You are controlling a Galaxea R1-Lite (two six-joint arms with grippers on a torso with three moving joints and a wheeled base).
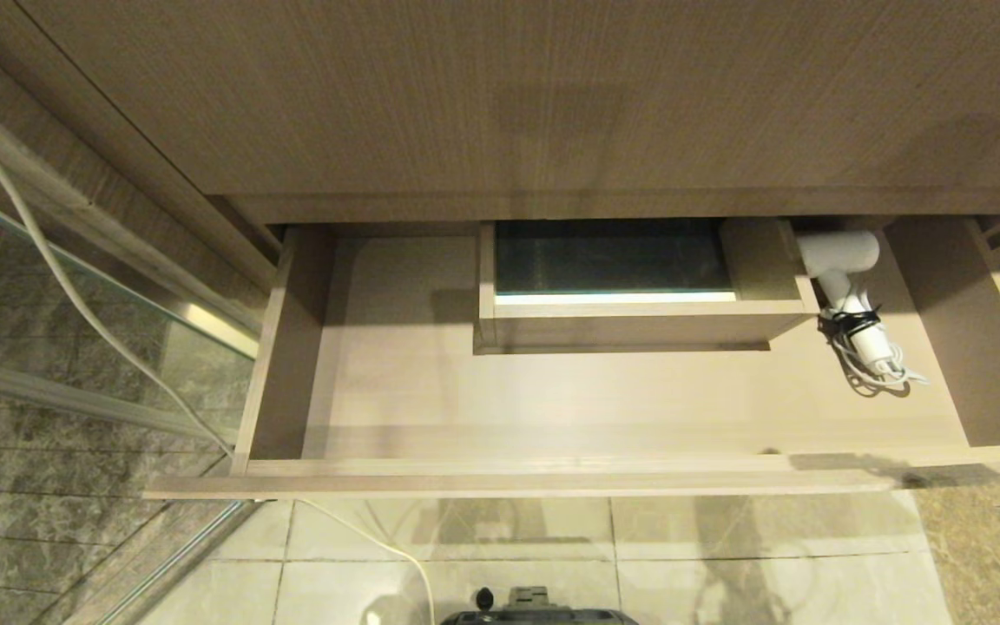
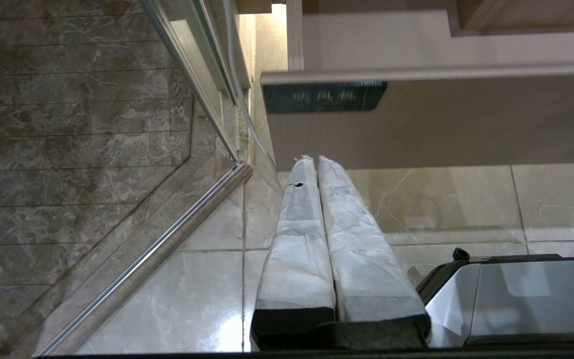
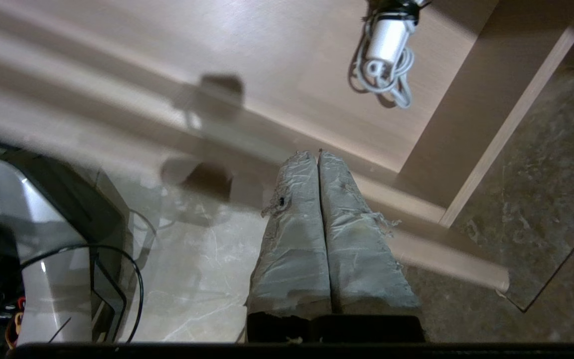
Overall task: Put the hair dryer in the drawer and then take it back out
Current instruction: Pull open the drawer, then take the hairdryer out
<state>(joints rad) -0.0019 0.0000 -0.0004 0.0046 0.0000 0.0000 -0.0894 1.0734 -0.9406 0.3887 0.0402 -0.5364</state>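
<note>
The right tool (image 3: 318,155) is clenched on nothing, just outside the open drawer (image 3: 471,194). The hair dryer (image 3: 385,40) lies inside, apparently well ahead of it.

The left tool (image 2: 315,160) is clenched too.

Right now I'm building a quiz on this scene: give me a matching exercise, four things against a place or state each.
Things:
1. hair dryer
2. drawer
3. right gripper
4. black label

Places or states:
A. shut, empty, above the drawer's front edge
B. on the drawer's front face
C. pulled open
D. on the drawer floor, right of the boxed notch

Pairs: 1-D, 2-C, 3-A, 4-B
</note>
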